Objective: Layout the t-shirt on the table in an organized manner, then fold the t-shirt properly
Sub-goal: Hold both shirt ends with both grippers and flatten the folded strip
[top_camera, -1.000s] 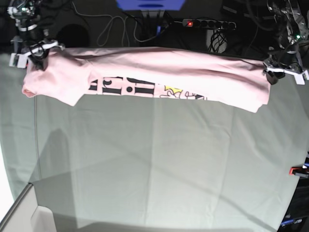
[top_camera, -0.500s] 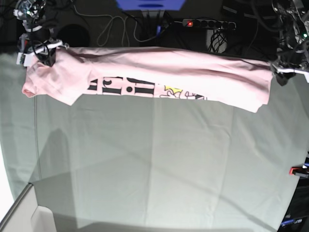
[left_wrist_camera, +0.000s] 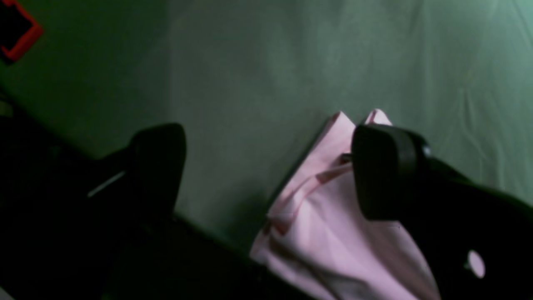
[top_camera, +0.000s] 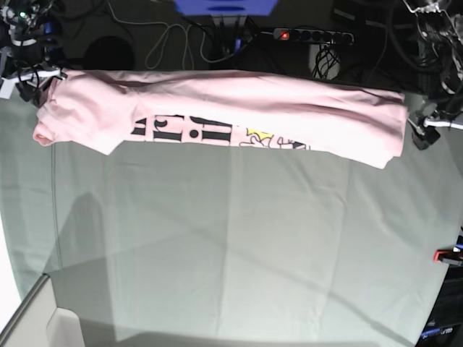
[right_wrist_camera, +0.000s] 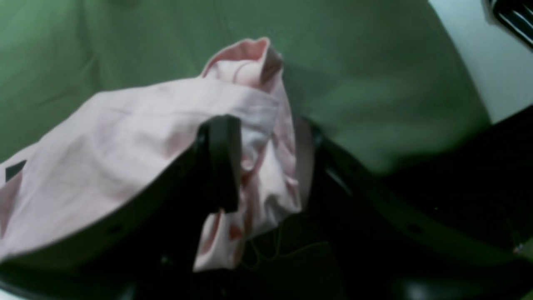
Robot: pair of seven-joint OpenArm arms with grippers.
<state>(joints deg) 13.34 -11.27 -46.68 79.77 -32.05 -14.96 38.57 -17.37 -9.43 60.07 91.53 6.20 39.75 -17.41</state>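
The pale pink t-shirt (top_camera: pixel 239 108) lies as a long folded band along the far edge of the table (top_camera: pixel 231 253), with black lettering and a yellow graphic showing at its near edge. My left gripper (top_camera: pixel 423 134) is open just off the shirt's right end. In the left wrist view (left_wrist_camera: pixel 270 171) its jaws stand wide apart, with the shirt's corner (left_wrist_camera: pixel 333 233) beside one finger (left_wrist_camera: pixel 383 175). My right gripper (top_camera: pixel 29 83) is off the shirt's left end. In the right wrist view (right_wrist_camera: pixel 264 166) its jaws are parted, with bunched cloth (right_wrist_camera: pixel 262 158) loose between them.
A red clamp (top_camera: pixel 447 255) sits at the table's right edge and also shows in the left wrist view (left_wrist_camera: pixel 21 33). A power strip (top_camera: pixel 311 35) and cables lie behind the table. A white box corner (top_camera: pixel 43 325) is at the front left.
Both grippers have let go of the shirt's ends and drawn outward, the right arm to the view's left and the left arm to the view's right. The shirt stays in place.
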